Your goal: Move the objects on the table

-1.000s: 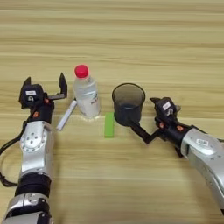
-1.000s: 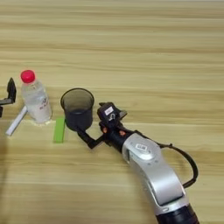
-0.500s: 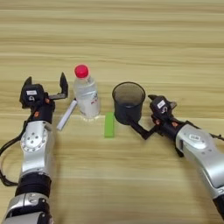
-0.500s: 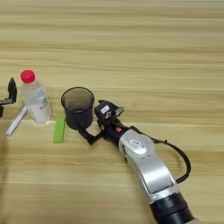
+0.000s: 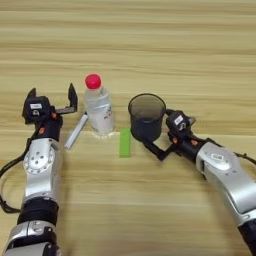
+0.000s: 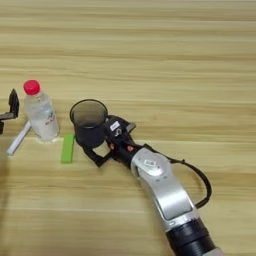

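A clear bottle with a red cap point(image 5: 98, 109) stands upright left of centre. The white marker point(image 5: 76, 131) lies just to its left, slanted. To the bottle's right stands the dark translucent cup point(image 5: 146, 118). My right gripper point(image 5: 159, 131) is open against the cup's right side: one black finger point(image 5: 154, 148) reaches along the cup's front base, and the other sits by its right wall. My left gripper point(image 5: 51, 98) is open beside the bottle, just above the white marker, holding nothing. The long black marker is out of view.
A small green bar point(image 5: 124, 142) lies flat between the bottle and the cup, just in front of them. The wooden table point(image 5: 150, 45) stretches bare behind the objects. A black cable point(image 6: 200, 175) loops beside my right forearm.
My right gripper has moved left, up against the cup, so its fingers now flank the cup. Cup, bottle, white marker and left arm have stayed put.
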